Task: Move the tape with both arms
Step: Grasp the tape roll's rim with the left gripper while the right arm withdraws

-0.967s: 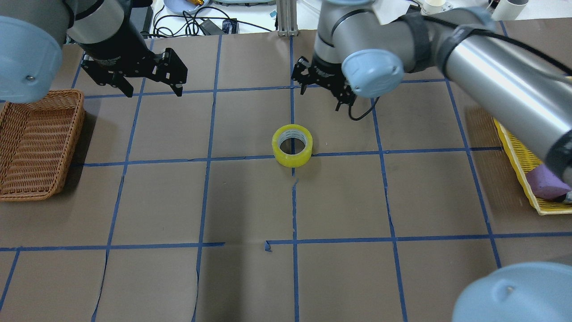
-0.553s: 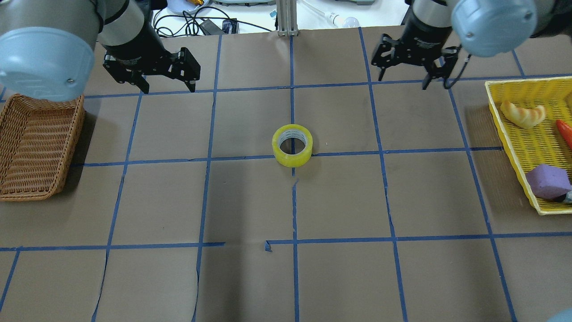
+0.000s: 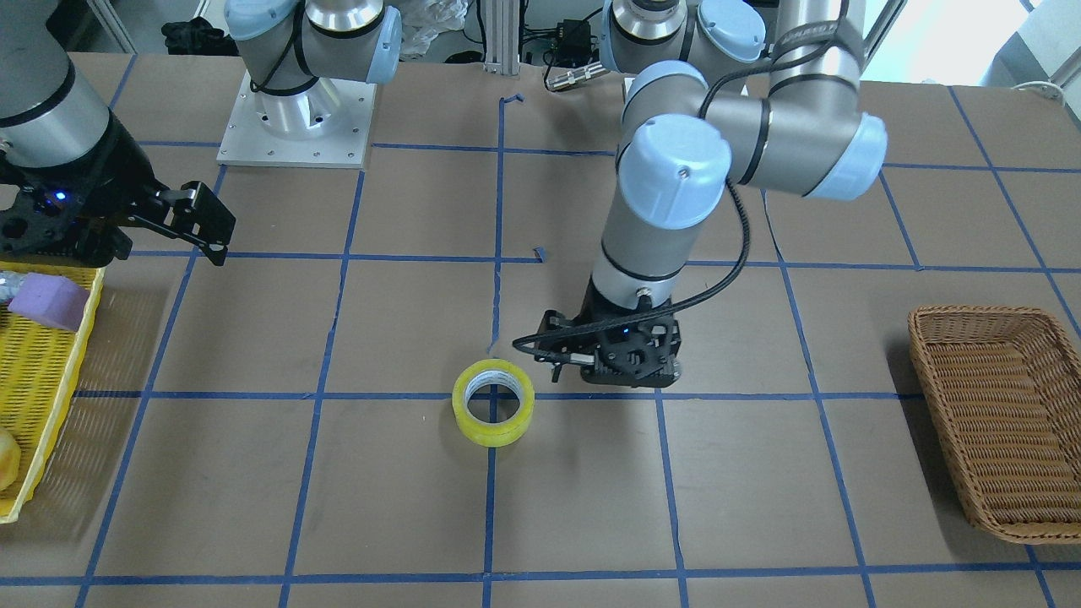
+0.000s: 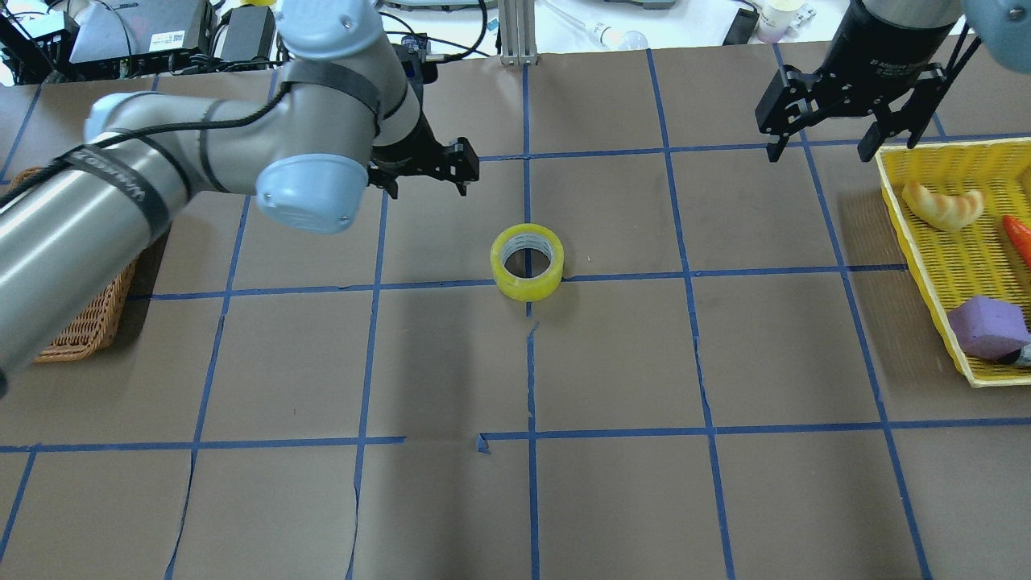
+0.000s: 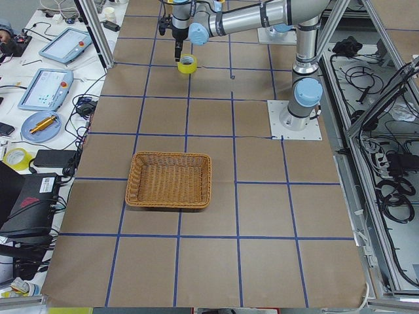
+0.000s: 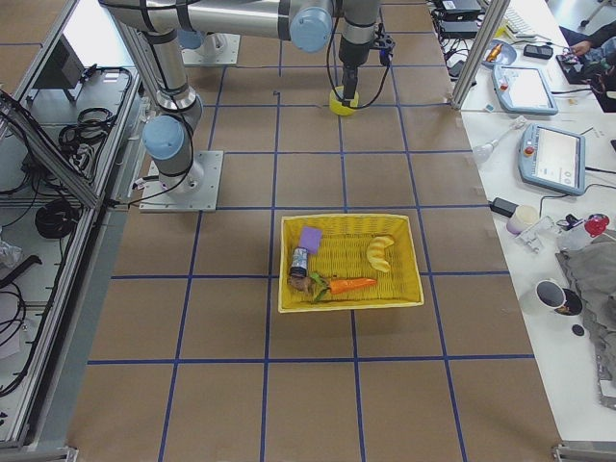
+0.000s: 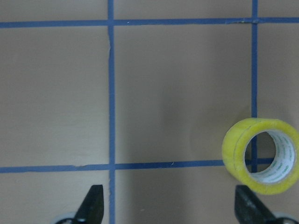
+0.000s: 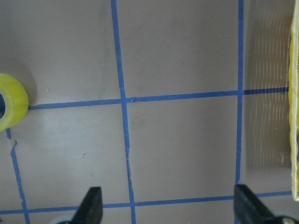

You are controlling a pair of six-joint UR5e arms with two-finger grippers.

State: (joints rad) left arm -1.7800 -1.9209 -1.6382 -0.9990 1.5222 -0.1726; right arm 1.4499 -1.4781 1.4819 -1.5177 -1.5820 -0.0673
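The tape [image 4: 527, 262], a yellow roll with a white core, lies flat on a blue grid crossing at the table's middle; it also shows in the front view [image 3: 493, 403]. My left gripper [image 4: 427, 176] is open and empty, hovering just beyond and to the left of the tape, apart from it. In the left wrist view the tape [image 7: 261, 156] sits at the lower right, ahead of the right fingertip [image 7: 250, 207]. My right gripper [image 4: 821, 149] is open and empty at the far right, by the yellow tray. The right wrist view shows the tape [image 8: 9, 100] at its left edge.
A wicker basket [image 3: 980, 314] stands at the table's left end, partly hidden by my left arm in the overhead view [image 4: 80, 342]. A yellow tray [image 4: 926, 266] at the right end holds a croissant [image 4: 942, 205], a purple block [image 4: 987, 326] and a carrot. Blue tape lines grid the brown table.
My left arm swung from the far left in toward the tape. My right arm drew back from the centre to the far right by the yellow tray. The tape has not moved.
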